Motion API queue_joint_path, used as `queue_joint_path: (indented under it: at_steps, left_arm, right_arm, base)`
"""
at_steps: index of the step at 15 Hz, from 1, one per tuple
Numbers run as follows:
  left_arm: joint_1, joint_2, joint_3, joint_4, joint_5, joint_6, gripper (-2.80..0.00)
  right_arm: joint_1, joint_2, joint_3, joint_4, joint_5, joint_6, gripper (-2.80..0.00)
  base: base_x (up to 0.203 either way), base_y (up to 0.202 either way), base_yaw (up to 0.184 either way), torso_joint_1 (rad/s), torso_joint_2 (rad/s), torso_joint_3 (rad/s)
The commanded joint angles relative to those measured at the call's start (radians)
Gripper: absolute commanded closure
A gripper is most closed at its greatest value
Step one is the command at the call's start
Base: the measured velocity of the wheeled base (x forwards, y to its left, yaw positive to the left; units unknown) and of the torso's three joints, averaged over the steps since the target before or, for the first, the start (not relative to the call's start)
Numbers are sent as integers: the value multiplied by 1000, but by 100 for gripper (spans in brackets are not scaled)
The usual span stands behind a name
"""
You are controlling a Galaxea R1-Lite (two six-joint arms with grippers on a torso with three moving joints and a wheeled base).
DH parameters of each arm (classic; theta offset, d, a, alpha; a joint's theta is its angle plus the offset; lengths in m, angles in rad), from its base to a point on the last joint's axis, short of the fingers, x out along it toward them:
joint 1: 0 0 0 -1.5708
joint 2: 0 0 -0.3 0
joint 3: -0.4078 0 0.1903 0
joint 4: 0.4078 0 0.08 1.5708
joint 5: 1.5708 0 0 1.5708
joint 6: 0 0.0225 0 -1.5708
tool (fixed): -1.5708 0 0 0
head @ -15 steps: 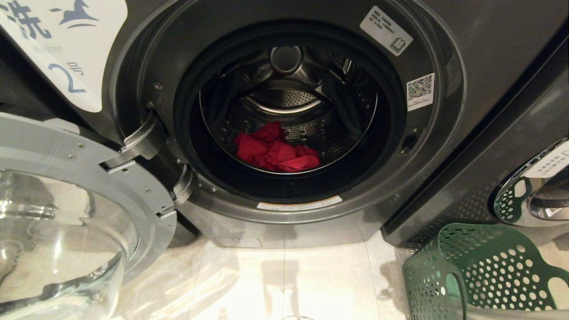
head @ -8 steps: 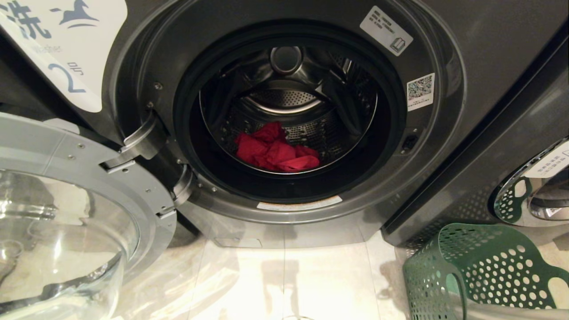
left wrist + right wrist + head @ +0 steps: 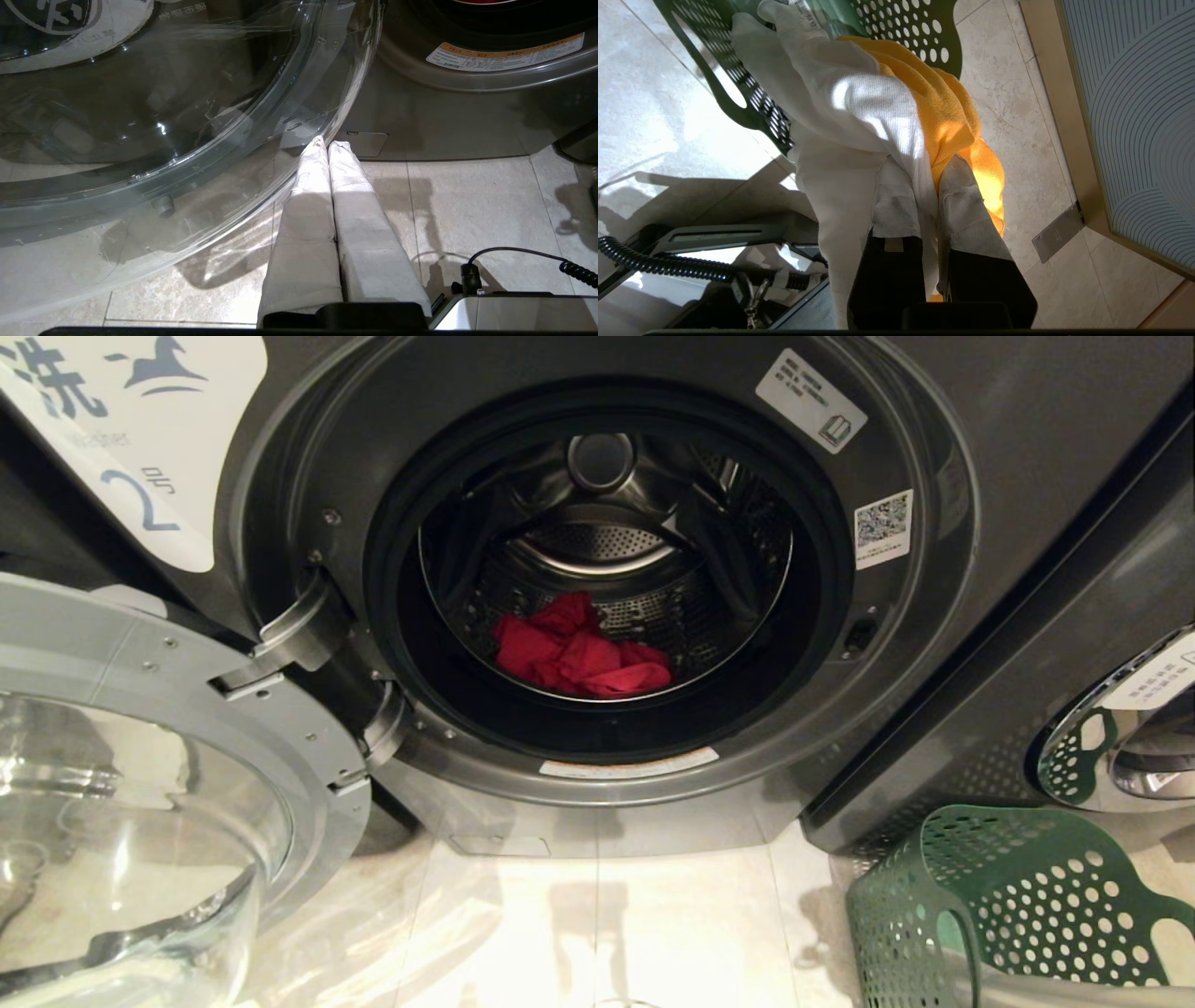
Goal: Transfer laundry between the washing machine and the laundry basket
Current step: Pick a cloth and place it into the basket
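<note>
Deep inside the drum of the washing machine (image 3: 597, 588), at the far middle of the scene, a red garment (image 3: 581, 651) lies crumpled on the perforated steel. Its round glass door (image 3: 140, 803) stands swung open at the near left. At the near right, on the tiled floor (image 3: 597, 933), sits the green laundry basket (image 3: 1018, 905). The right gripper (image 3: 931, 175) is over this basket with its fingers (image 3: 896, 196) clamped on a fold of a white garment (image 3: 840, 102), and a yellow-orange garment (image 3: 952, 112) lies pressed against the white one, touching the other finger. Whether the yellow-orange cloth is also pinched I cannot tell. The left gripper (image 3: 326, 145) is parked low near the floor, just beside the lower edge of the glass door, its two fingers together and holding nothing. I judge that the white garment is meant to go into the drum next. The risk is that the grip holds only a thin fold, so the cloth may slip out on the way. The hanging cloth could also catch on the basket rim and tip the basket, or the yellow-orange piece may be dragged up and fall on the floor.
</note>
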Motion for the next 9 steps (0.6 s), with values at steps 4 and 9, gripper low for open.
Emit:
queue_joint_path:
  at_steps: [4,9]
  left_arm:
    - [1,-1,0,0,0,0,0]
    - [1,-1,0,0,0,0,0]
  right_arm:
    - [0,-11,1,3,-3,8,-280]
    - [0,-12,1,2,-3,8,-280]
  base:
    - [0,0,0,0,0,0]
    - [0,0,0,0,0,0]
